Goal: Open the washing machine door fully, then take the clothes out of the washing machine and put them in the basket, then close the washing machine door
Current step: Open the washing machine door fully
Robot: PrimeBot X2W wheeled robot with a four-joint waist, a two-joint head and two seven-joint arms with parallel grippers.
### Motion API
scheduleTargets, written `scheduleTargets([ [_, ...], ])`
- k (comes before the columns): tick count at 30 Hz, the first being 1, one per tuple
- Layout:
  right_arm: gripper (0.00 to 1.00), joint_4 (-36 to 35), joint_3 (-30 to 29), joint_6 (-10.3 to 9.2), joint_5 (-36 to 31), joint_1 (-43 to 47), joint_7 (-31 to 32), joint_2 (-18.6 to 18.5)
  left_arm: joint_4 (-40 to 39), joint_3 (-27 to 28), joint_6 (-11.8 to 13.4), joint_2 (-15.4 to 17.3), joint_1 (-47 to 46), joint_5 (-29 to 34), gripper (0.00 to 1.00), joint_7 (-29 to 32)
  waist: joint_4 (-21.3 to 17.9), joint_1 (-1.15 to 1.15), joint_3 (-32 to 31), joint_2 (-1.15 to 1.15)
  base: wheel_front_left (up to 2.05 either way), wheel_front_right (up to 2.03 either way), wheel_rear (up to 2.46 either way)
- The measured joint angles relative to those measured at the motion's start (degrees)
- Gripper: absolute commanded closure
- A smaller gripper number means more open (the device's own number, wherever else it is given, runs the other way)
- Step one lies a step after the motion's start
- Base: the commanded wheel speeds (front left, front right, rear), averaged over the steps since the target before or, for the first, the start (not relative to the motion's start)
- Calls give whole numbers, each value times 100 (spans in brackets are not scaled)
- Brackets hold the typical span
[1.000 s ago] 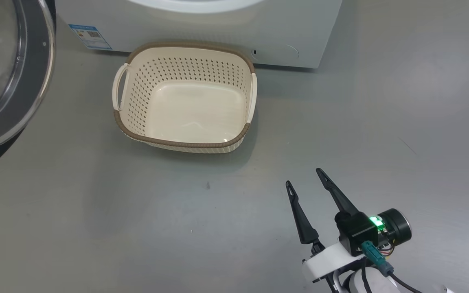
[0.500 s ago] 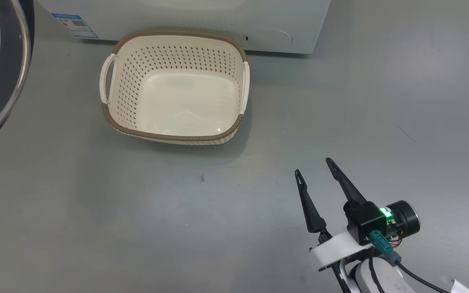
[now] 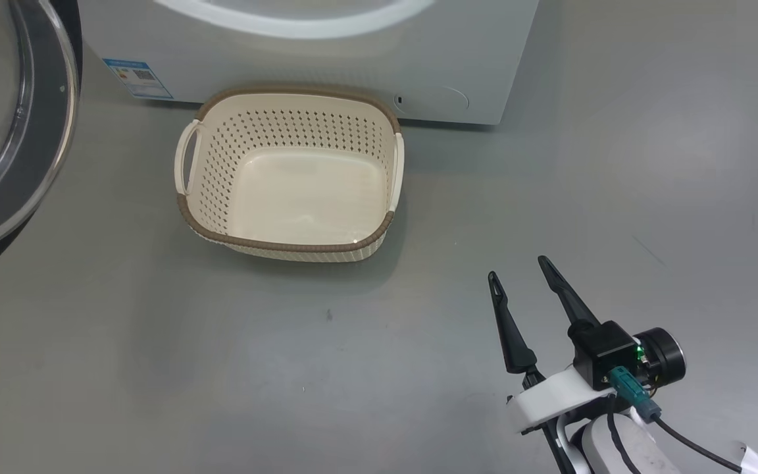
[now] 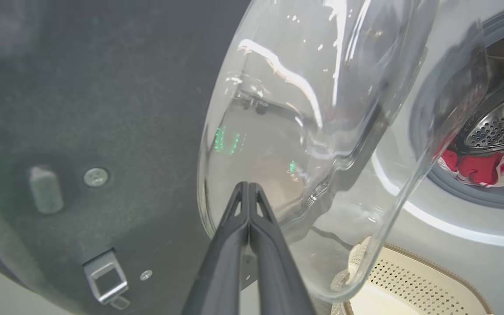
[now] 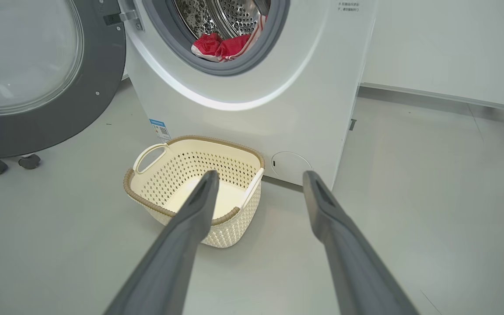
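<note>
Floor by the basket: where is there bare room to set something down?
Bare floor spreads between the basket and the open right gripper, and right of the washing machine. The basket holds nothing. Tight spots: between the basket and the washing machine, and at left under the washing machine door.

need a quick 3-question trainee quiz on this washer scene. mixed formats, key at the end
1. True or false: the clothes are already in the basket.
2. Multiple choice: which claw is shut? A) left B) right C) both
3. Fill in: the washing machine door stands ___.

Key
1. False: the clothes lie inside the washing machine, and the basket holds nothing.
2. A: the left claw is shut, close to the door's glass. The right claw is open above the floor.
3. Open.
</note>
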Motion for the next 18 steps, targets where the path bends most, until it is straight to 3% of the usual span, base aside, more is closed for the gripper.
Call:
scheduleTargets([
  [18, 0, -160, -455, 0, 268, 289, 0, 12, -571, -915, 1, -372, 623, 433, 100, -138, -158, 0, -1176, 0, 0, 0, 0],
])
